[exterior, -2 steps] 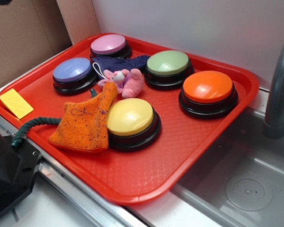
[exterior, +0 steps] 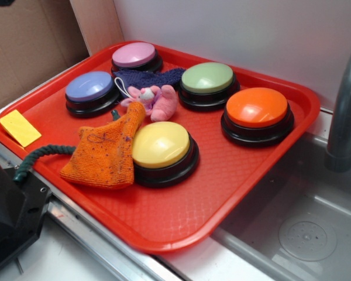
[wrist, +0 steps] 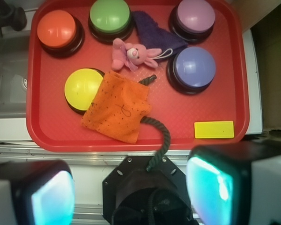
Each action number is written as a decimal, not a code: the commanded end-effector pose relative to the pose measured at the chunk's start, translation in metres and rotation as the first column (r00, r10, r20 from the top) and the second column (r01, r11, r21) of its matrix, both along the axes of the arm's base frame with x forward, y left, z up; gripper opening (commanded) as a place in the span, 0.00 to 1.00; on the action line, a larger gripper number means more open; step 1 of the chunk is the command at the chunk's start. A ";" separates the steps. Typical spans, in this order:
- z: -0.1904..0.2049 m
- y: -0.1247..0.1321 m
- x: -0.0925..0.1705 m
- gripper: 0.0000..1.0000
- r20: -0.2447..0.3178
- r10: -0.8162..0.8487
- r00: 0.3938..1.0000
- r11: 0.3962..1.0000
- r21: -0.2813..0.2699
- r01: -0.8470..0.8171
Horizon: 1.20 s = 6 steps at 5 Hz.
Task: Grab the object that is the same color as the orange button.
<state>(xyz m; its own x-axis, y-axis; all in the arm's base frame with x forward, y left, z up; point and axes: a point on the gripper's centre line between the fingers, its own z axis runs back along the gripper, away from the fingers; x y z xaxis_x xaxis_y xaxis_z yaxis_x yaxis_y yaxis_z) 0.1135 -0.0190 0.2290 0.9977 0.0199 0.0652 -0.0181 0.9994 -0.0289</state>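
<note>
Nothing on the tray has shifted since the earlier exterior frame; the dark arm body at the lower left edge has not moved either.

Fingers (wrist: 131, 190): I see them spread wide in the wrist view, empty, two pale pads at the frame's bottom corners, hanging off the tray's near edge and well apart from every item.

Rope (wrist: 160, 136): dark green, running from under the cloth toward the mount.

Orange cloth (wrist: 117, 107): speckled knit, lying flat on the red tray (wrist: 47, 136), one edge draped onto the yellow button (wrist: 82, 88). This is my target.

Yellow card (wrist: 214, 129): near right corner of the tray.

Pink plush (wrist: 131, 54), dark blue cloth (wrist: 154, 33): beyond the target, not wanted.

Orange button (wrist: 56, 29): far left corner, colour reference only. Green, lilac and blue buttons fill the rest.

Step in hand: approach, not yet begun in earnest. Next, I judge, I advance over the cloth's free near half, clear of the yellow dome, descend, and pinch a fold.
</note>
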 end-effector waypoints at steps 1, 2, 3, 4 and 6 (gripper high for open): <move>-0.018 -0.023 0.016 1.00 0.057 0.064 0.996 0.998 0.010 -0.064; -0.041 -0.039 0.026 1.00 0.083 0.143 0.986 0.988 0.050 -0.148; -0.065 -0.046 0.035 1.00 0.088 0.160 0.983 0.986 0.040 -0.164; -0.088 -0.055 0.040 1.00 0.077 0.144 0.987 0.989 0.029 -0.147; -0.140 -0.076 0.044 1.00 0.042 0.137 0.990 0.990 0.027 -0.138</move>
<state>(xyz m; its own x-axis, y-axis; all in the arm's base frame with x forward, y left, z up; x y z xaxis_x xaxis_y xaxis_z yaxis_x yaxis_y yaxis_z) 0.1537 -0.0924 0.0828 0.9858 0.1494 0.0771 -0.1511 0.9884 0.0159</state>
